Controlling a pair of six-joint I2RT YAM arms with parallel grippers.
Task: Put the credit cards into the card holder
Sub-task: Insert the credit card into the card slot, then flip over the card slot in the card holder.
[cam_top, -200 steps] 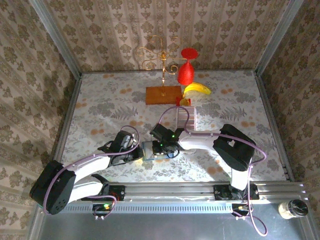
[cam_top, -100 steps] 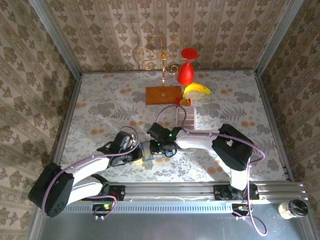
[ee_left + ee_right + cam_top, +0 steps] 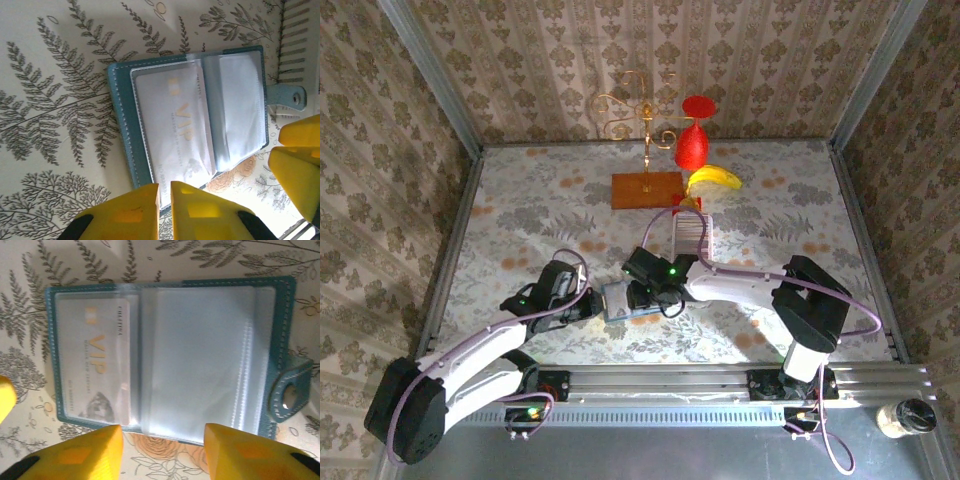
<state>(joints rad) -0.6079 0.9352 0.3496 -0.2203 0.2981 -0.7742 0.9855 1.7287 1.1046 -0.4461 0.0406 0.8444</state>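
Observation:
The teal card holder (image 3: pixel 620 300) lies open on the flowered table, with one pale VIP credit card (image 3: pixel 100 370) tucked in its left clear sleeve (image 3: pixel 185 125). My left gripper (image 3: pixel 165 192) is shut, its yellow tips over the holder's (image 3: pixel 125 125) near edge; from above it (image 3: pixel 590 304) sits at the holder's left side. My right gripper (image 3: pixel 160 440) stands open just off the holder's (image 3: pixel 280 315) edge, nothing between its fingers, and it (image 3: pixel 642 293) sits at the holder's right side. A white slatted rack stands behind.
A wooden block with a gold wire stand (image 3: pixel 647 190), a red goblet (image 3: pixel 692 145) and a banana (image 3: pixel 713 178) stand at the back. The snap tab (image 3: pixel 287 395) sticks out from the holder. A jar (image 3: pixel 905 418) sits off the table, bottom right.
My right gripper has opened and let go, leaving the card in the sleeve. Its elbow has swung right. The left arm has shifted slightly left.

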